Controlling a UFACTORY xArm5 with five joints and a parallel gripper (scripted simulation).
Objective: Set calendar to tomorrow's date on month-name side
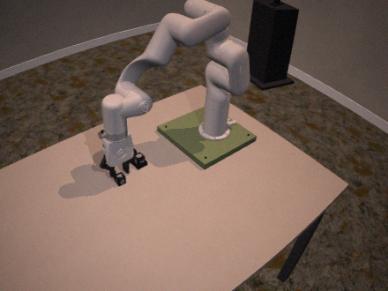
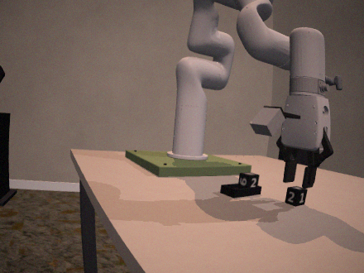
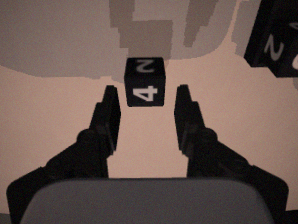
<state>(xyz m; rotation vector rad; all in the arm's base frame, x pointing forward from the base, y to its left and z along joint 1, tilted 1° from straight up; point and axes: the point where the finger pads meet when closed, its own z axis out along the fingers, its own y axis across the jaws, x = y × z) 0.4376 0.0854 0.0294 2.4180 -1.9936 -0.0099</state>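
A loose black cube [image 1: 120, 179] [image 2: 296, 196] [image 3: 144, 82] lies flat on the table. The exterior view shows its 2 and 1; the wrist view shows a sideways 4 and a narrower 2. The black tray [image 2: 236, 191] [image 3: 255, 45] stands apart from it, flat on the table. A second cube [image 1: 140, 157] [image 2: 249, 180] [image 3: 283, 56] stands at one end of the tray, showing a 2 and a 6 or 9 in the exterior view. My gripper [image 1: 121, 172] [image 2: 298, 184] [image 3: 147, 99] is partly open and empty, its fingertips above the loose cube. The cubes' hidden faces cannot be read.
The arm's green base plate [image 1: 185, 143] [image 2: 198, 169] lies behind the tray. The table's front edge and right corner [image 1: 345, 184] are far from the gripper. A dark speaker-like column [image 1: 273, 44] stands on the floor beyond the table.
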